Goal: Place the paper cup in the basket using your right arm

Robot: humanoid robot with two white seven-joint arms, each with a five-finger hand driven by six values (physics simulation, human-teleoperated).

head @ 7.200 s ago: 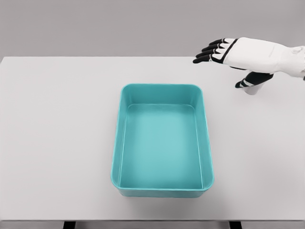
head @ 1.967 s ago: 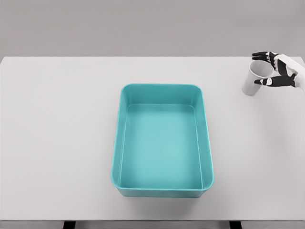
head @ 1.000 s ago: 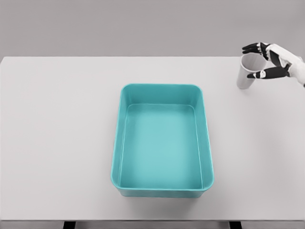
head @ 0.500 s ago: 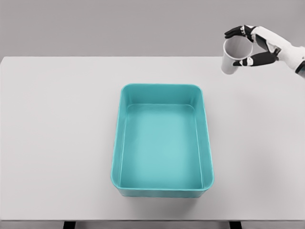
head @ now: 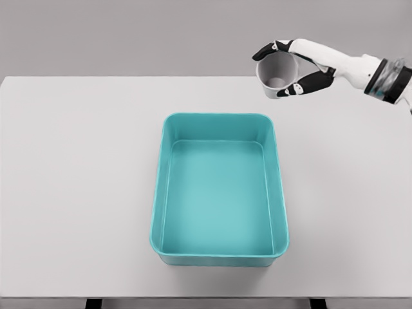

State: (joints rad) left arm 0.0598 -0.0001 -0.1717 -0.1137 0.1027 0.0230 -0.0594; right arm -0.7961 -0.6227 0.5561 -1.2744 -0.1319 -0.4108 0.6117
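Paper cup (head: 277, 72) is up off the table now, tipped so I'm looking straight into its mouth, pinched in my right hand (head: 302, 67): dark fingers (head: 266, 50) over the far rim, thumb on the near side, clamped on the cup wall. It hangs above the table's back edge, just beyond the far right corner of the basket (head: 219, 188) and not yet over it.

What changed: half a sec ago the cup was further right and nearer upright; a sec ago it sat lower, close to the tabletop at the right edge. So it's gone up and leftward w/ the arm reaching out (more forearm and the wrist cuff show now), and the cup has rolled toward me. I'd call that mid-carry, grasp & lift done, transport roughly half done.

Vs the earliest frame: there the hand was flat and spread above the cup's spot, nothing held. Basket hasn't budged in any frame, same place mid-table (head: 77, 193), empty inside.

Next I'd need to bring the hand nearer and left until the cup is over the teal interior, then let go. Risk, as I judge it: the tilt (a light cup could bounce or roll out off the rim if dropped high)

Left arm isn't showing
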